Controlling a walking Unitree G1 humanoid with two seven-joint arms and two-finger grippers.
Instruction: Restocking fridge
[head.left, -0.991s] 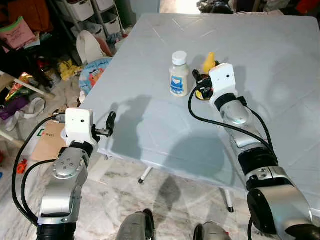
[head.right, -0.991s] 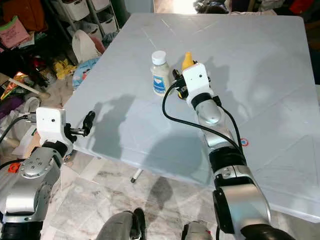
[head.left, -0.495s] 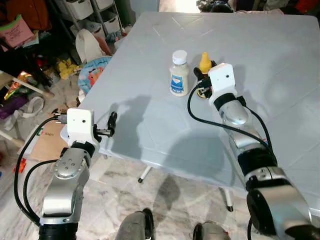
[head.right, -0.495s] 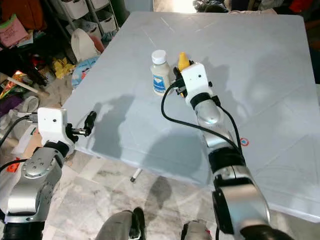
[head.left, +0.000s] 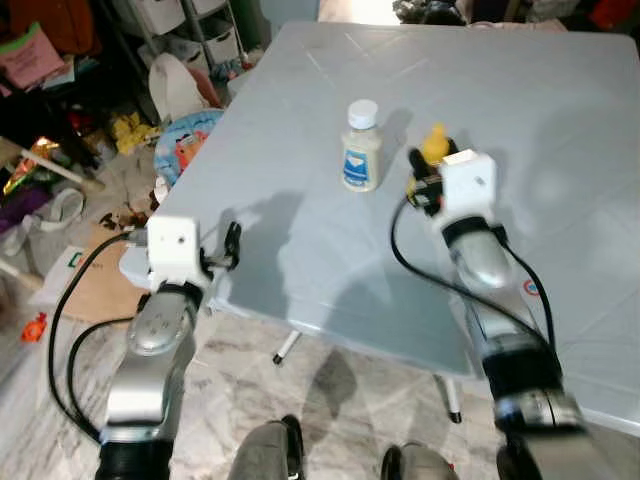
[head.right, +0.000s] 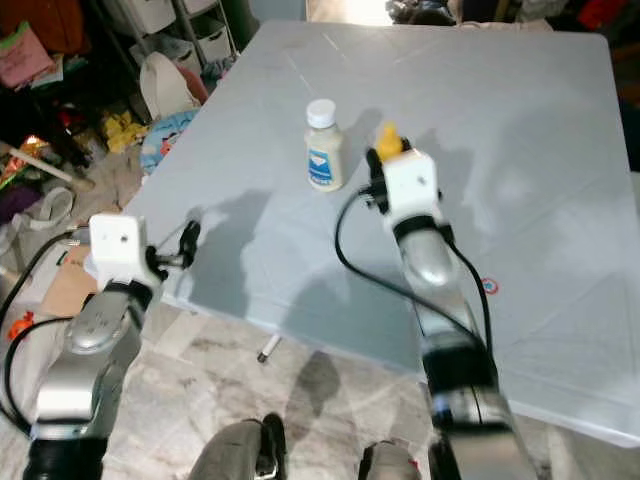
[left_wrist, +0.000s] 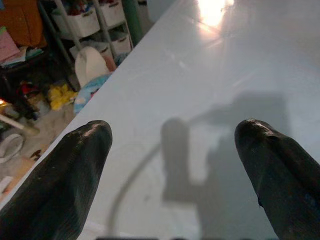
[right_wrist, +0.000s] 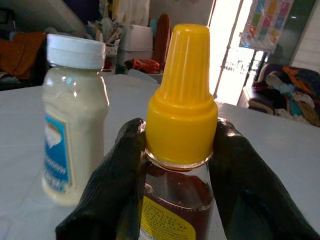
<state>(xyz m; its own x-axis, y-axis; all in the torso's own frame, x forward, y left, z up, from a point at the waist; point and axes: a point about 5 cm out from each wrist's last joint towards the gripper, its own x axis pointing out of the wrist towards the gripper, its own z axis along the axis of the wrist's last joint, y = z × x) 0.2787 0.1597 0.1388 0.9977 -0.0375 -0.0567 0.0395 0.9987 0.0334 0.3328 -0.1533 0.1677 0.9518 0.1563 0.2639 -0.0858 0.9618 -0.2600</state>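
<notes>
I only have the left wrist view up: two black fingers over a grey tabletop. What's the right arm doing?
Observer: The right gripper is shut on the yellow-capped clear bottle of dark sauce, fingers clamped just below the cap.
Operator: Anything next to it?
Observer: A white-lidded jar of pale sauce with a blue label stands upright on the grey table, to the robot's left of the held bottle, with a gap between them.
Operator: And my left arm, where is it relative to the table?
Observer: The left gripper is open at the table's near left edge, holding nothing, well short of the jar.
</notes>
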